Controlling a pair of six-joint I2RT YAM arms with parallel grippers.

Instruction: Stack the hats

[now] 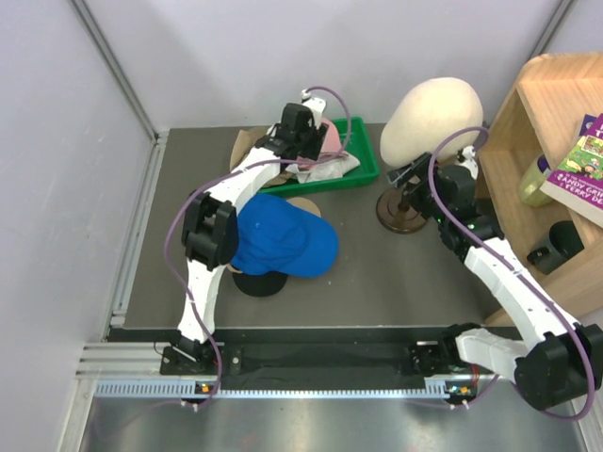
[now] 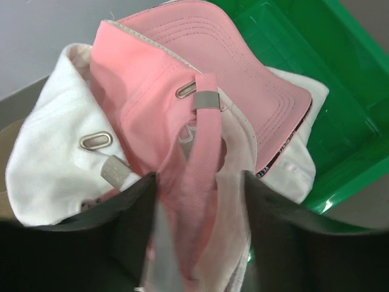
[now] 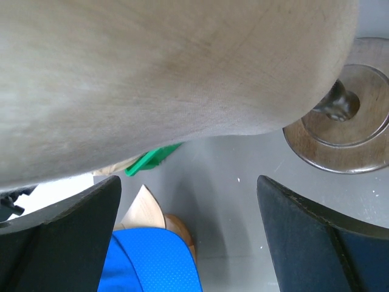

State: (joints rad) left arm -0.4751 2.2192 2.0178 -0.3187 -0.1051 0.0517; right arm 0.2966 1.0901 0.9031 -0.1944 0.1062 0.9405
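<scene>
On the table, left of centre: blue hat (image 1: 283, 245) lies on top of a black hat (image 1: 259, 282); a tan hat (image 1: 303, 202) shows at the blue hat's far edge.
Green tray (image 2: 340, 91): sits at the back of the table, just beyond the pile.
Tray contents: pink hat (image 2: 182, 79) lies upside down on a white hat (image 2: 48, 158), both behind the tray's near rim.
Left gripper (image 2: 199, 179): directly over the tray, pointing forward and down at a slant. Jaws stand either side of the pink hat's back strap, with fabric filling the gap. The strap is not yet pinched.
Mannequin head (image 1: 431, 118): cream, bare, mounted on a round wooden stand (image 3: 340, 134) to the right of the tray.
Right gripper (image 3: 188, 182): well above the table beside the stand, under the head's curve. Jaws are spread wide with nothing between them.
Wooden shelf (image 1: 537, 104): at the right edge, with a book (image 1: 584, 160) leaning on it.
</scene>
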